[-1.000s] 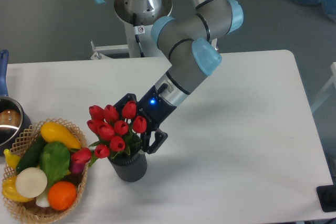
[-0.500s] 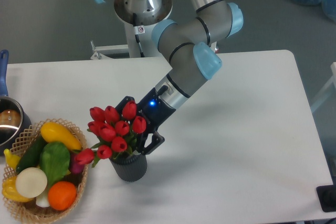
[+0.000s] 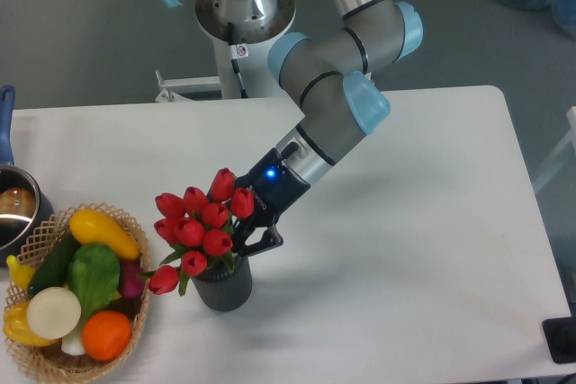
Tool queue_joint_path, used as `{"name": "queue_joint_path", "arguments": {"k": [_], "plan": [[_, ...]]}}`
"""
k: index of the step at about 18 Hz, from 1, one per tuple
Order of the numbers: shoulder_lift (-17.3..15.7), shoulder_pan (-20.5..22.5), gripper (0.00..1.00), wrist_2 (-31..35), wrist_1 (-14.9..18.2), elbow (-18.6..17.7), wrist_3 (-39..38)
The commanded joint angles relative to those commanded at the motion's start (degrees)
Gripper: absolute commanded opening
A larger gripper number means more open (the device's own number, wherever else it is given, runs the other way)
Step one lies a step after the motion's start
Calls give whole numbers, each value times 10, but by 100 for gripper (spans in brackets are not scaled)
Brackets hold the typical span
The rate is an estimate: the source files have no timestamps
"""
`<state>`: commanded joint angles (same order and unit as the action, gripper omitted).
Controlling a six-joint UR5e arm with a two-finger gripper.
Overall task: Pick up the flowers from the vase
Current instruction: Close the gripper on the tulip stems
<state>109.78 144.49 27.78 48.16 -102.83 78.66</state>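
The flowers (image 3: pixel 200 227) stand in the vase (image 3: pixel 220 283) on the desk (image 3: pixel 423 249), just right of the basket (image 3: pixel 54 348). The claw (image 3: pixel 245 238) comes in from the upper right and sits low in the bunch, against the stems just above the vase rim; blooms hide its fingertips, so I cannot tell whether they grip. The stems run roughly upright, so the lift would go up. No readable writing anywhere.

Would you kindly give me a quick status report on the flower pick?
Gripper down among the flowers, can't tell whether it grips. Stems in the vase. Basket close on the vase's left, nothing blocking.
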Motion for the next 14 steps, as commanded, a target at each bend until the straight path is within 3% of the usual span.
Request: {"name": "queue_joint_path", "arguments": {"k": [6, 10, 14], "plan": [[-9, 10, 46, -41, 2, 0, -11], [-29, 10, 46, -43, 2, 7, -64], [-41, 13, 46, -41, 4, 4, -66]]}}
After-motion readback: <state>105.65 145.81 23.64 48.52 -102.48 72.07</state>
